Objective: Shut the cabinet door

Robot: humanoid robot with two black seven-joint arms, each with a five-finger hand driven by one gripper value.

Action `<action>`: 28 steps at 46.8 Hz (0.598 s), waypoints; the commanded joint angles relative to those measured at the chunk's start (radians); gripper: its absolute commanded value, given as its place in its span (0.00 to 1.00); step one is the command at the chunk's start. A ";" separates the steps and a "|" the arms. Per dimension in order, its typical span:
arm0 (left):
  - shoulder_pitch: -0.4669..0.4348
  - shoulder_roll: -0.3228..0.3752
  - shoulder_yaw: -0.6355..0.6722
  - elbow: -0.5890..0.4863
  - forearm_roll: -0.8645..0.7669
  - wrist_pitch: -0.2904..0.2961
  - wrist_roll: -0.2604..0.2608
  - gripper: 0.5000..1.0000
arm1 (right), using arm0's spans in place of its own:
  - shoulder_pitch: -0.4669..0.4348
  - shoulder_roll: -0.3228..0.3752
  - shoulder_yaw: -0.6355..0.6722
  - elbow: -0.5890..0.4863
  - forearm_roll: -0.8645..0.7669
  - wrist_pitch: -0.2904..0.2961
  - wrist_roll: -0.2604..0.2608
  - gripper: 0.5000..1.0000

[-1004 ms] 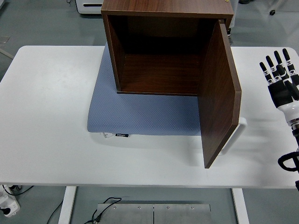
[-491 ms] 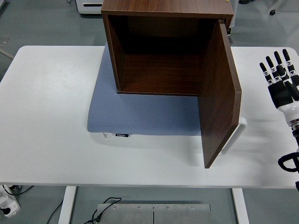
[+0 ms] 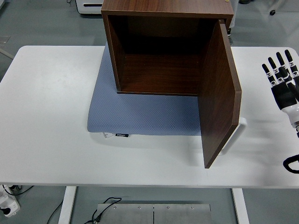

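Note:
A dark wooden cabinet stands at the back of the white table, its inside bare. Its door, hinged on the right side, swings out toward the near edge, standing wide open. A white handle shows on the door's outer face near its free edge. My right hand hovers at the far right, well clear of the door, fingers straight and spread, holding nothing. No left arm appears.
A blue-grey mat lies under and in front of the cabinet. A black cable loop hangs by my right arm at the picture's edge. Grey floor and a metal base plate show below the table.
My right hand has drifted slightly to the right, toward the picture's edge. The cabinet door has not moved.

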 commanded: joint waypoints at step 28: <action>0.000 0.000 0.000 0.000 0.000 0.000 0.000 1.00 | -0.080 -0.091 -0.015 0.044 -0.002 0.000 0.008 1.00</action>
